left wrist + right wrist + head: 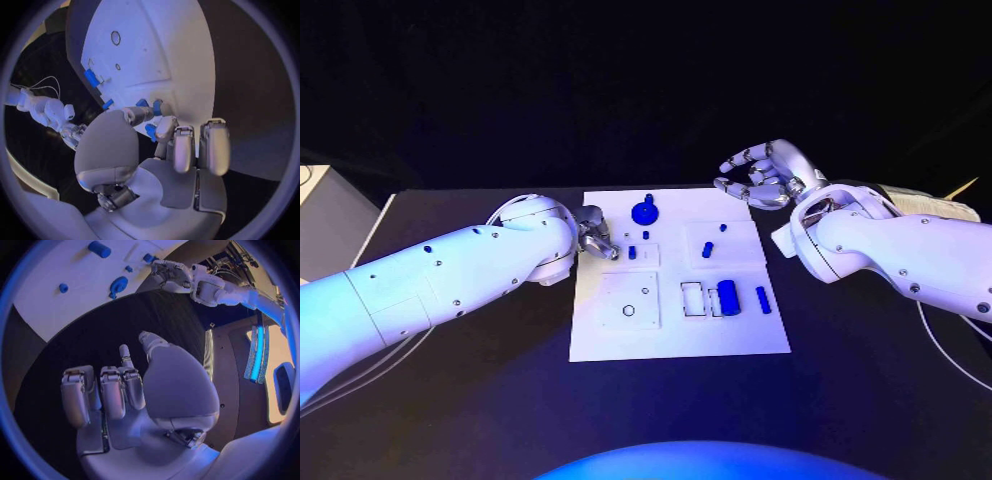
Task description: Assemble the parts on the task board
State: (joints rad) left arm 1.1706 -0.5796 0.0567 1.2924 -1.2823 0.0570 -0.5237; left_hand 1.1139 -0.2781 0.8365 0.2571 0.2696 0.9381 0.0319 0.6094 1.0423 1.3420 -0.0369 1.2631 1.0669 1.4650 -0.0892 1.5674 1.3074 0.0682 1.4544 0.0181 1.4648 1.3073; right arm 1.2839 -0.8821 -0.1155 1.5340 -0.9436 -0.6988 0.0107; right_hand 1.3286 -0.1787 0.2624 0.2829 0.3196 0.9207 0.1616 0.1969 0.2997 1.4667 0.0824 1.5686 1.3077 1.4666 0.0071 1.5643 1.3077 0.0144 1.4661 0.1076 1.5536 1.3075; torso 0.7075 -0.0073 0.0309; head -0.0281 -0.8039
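The white task board [610,335] lies in the middle of the black table. On it are a round blue part [645,211], a small blue part [708,249], a blue cylinder [728,296] and a slim blue part [762,298]. My left hand [597,238] sits at the board's left edge with its fingers curled. Its fingertips [164,125] are right at small blue parts [156,107]; whether they pinch one is unclear. My right hand [764,178] hovers off the board's far right corner. Its fingers [112,392] are curled in with nothing in them.
A square plate with two holes [629,300] takes up the board's near left. A pale box [329,225] stands at the table's left edge. A light-coloured object [927,203] lies at the far right behind my right arm.
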